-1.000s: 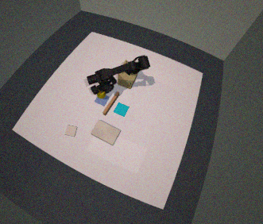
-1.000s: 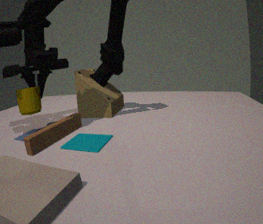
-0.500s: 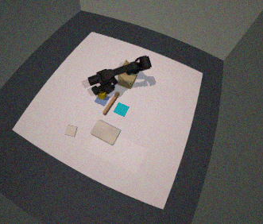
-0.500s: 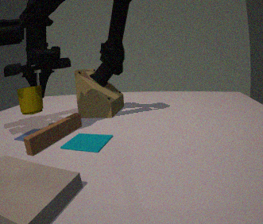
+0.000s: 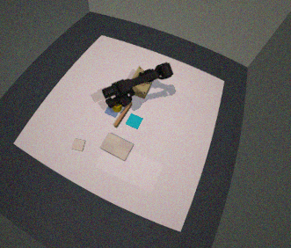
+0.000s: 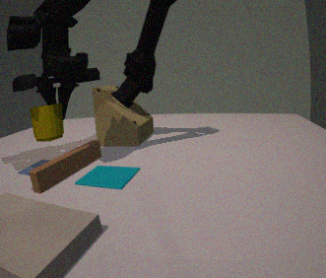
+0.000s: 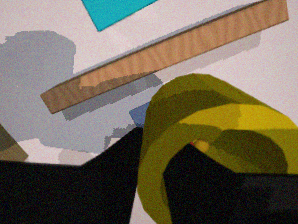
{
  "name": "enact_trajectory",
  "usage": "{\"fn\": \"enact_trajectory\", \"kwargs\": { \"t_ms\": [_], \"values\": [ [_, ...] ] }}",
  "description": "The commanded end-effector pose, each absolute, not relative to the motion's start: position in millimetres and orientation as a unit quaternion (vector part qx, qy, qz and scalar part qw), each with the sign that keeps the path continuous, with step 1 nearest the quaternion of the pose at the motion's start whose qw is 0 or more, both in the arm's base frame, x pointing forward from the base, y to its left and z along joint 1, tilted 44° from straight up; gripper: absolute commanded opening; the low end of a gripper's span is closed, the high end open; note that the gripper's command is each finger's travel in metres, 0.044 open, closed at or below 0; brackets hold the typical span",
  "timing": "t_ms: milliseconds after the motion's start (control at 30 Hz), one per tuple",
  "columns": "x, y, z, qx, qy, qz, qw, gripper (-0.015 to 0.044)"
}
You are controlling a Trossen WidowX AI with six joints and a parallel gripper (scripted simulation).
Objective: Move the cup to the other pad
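My fingers [image 6: 56,101] pinch the cup [image 6: 46,121] rim, lifted; the teal pad [image 6: 107,176] lies beyond the plank [image 6: 65,165], probably.

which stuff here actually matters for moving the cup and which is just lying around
Part of the job:
- yellow cup, held off the table in the pincer
- marble inside it
- blue pad
- teal pad

Just lying about:
- wooden bar between the pads
- large beige slab
- small beige tile
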State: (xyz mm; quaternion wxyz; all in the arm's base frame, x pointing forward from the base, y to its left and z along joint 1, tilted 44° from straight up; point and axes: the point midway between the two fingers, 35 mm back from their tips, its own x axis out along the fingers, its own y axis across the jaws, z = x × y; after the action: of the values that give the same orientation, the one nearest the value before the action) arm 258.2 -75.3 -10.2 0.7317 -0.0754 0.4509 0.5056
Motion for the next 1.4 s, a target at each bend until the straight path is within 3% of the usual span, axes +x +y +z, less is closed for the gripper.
{"fn": "enact_trajectory", "kwargs": {
  "t_ms": [0, 1367],
  "values": [
    [258.2, -67.3, -4.4, -0.071, 0.451, 0.508, 0.731, 0.0],
    [274.6, 7.6, 69.3, -0.07, 0.45, 0.509, 0.731, 0.0]
  ]
}}
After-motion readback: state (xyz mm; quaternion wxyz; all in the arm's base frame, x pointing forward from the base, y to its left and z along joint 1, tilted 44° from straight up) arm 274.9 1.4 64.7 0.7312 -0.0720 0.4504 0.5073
